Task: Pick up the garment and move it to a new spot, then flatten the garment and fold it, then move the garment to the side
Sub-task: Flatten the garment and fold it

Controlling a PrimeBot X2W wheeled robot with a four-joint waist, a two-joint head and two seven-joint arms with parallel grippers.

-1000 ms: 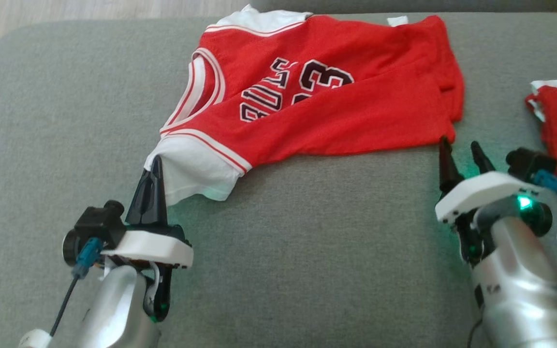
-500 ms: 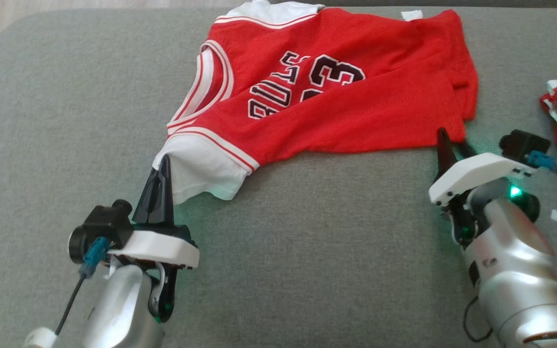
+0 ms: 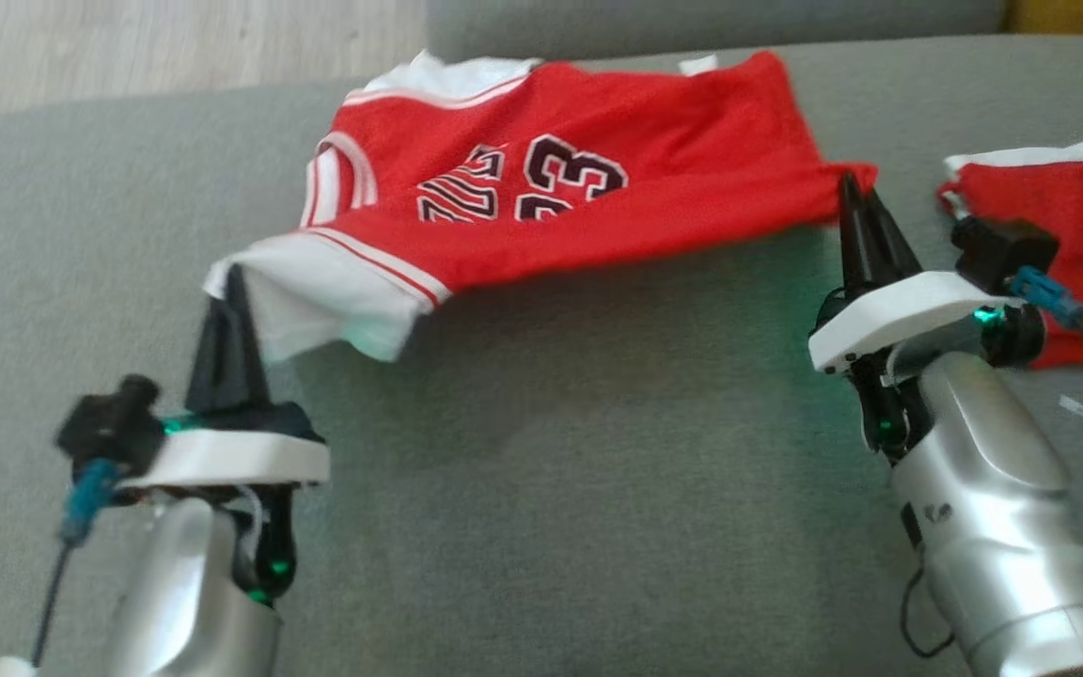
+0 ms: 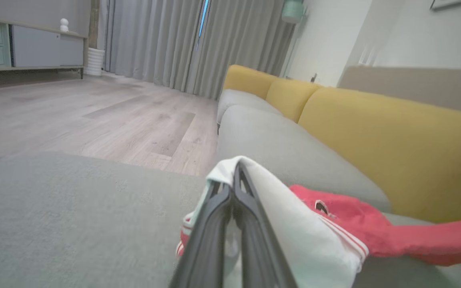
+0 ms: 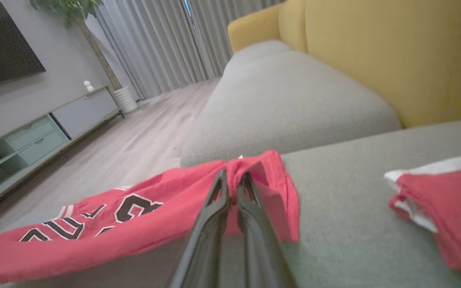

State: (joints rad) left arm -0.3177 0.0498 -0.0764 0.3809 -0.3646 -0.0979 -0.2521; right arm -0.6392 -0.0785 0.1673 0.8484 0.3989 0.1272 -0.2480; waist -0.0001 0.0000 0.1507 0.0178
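**Both grippers pinch the red jersey by its near corners over the grey cushion.**

In the head view the red jersey (image 3: 588, 202), with its black number 23, spreads from the centre toward 12 o'clock on the grey cushion (image 3: 551, 489). The left gripper (image 3: 233, 275), rising from 8 o'clock, has its fingers closed tight on the white sleeve (image 3: 316, 306). The right gripper (image 3: 848, 185), coming in from 4 o'clock, is closed on the red hem corner at 2 o'clock. The near edge hangs taut between the two, raised off the cushion with a shadow beneath it. A second red garment (image 3: 1059, 235) lies at 3 o'clock, just beside the right gripper's wrist and apart from the jersey. The right wrist view shows a yellow backrest (image 5: 394, 52) toward 1 o'clock.
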